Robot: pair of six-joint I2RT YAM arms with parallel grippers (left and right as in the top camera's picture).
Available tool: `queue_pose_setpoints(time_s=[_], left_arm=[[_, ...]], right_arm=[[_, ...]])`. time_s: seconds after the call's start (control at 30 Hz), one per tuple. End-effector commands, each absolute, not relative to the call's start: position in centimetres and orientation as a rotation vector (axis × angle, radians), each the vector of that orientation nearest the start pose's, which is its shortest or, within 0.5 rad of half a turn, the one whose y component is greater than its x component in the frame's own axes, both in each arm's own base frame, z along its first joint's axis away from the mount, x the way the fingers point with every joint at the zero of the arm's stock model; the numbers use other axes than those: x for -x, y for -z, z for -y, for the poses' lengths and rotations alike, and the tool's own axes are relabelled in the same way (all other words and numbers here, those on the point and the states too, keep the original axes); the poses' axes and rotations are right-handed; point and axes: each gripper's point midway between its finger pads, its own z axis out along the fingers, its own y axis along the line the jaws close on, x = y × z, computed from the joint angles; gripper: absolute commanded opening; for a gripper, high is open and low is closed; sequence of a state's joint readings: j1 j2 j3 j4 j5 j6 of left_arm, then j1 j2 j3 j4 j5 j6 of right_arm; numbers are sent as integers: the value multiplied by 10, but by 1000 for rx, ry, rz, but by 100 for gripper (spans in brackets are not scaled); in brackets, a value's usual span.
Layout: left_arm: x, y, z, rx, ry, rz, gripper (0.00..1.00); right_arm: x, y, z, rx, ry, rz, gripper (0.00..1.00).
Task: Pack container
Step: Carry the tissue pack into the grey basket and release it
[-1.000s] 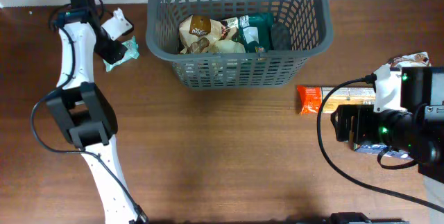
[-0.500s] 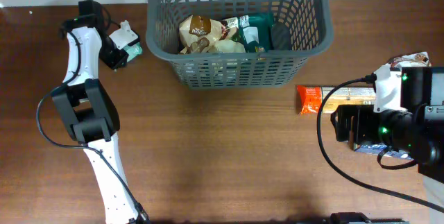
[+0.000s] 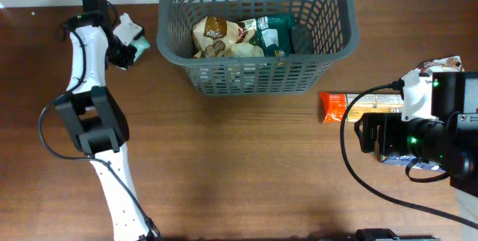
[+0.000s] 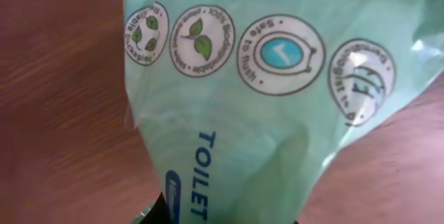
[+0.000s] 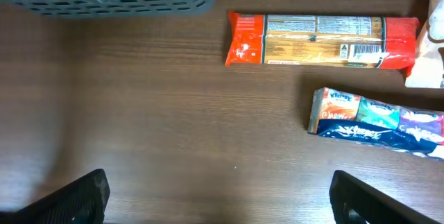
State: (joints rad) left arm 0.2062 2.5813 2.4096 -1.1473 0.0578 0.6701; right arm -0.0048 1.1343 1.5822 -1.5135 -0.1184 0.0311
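- Across the whole shot, the brown wooden desk (image 3: 246,166) carries everything.
- Up at the far edge, in the middle, sits the container (image 3: 258,77), a big grey slotted basket. It's already part-filled with a few snack bags (image 3: 224,38).
- Left arm (image 3: 82,62) reaches to the far left, with its end just beside the container's left wall. Right arm (image 3: 433,133) hovers at the right edge, well apart from the container.
- Long orange pasta packet (image 5: 322,40) lies flat on the desk, to the right of the container's near corner. It's not packed yet.
- Small tissue pack (image 5: 378,123) lies just beside it, nearer the right arm.
- Green wipes packet (image 4: 277,99) fills the left wrist view, with "TOILET" printed on it. It looks lifted off the desk.
- Left pincer (image 3: 123,41) seems clamped on that packet, though the fingers themselves are hidden behind it.
- Right pincer (image 5: 216,182) is spread wide with nothing in it.
- My read: the step in hand is carrying the wipes over to the container. Next it needs to lift above the rim, swing right until it's over the opening, then let go. After that I'd guess the pasta and tissues.
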Motion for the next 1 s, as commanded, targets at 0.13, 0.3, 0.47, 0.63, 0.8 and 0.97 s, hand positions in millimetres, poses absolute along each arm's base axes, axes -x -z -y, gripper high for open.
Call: queue_pose_setpoints(time_s=[0.13, 0.3, 0.47, 0.63, 0.8, 0.97], left_arm=[[-557, -263, -95, -211, -83, -2413, 2], [-534, -362, -66, -177, 42, -2196, 2], [-502, -436, -3, -364, 217, -1994, 2], [-487, -444, 61, -559, 373, -1928, 2], [-486, -426, 126, -692, 473, -1933, 2], [-485, -389, 194, -862, 514, -1959, 2]], right_arm=[[-222, -305, -30, 5, -242, -2614, 99], [-222, -305, -30, 5, -241, -2613, 99], [-224, -306, -30, 6, -241, -2602, 99], [-224, -306, -30, 6, -241, -2602, 99], [-225, -306, -30, 6, -241, -2600, 99], [-224, -306, -30, 6, -242, -2604, 99]])
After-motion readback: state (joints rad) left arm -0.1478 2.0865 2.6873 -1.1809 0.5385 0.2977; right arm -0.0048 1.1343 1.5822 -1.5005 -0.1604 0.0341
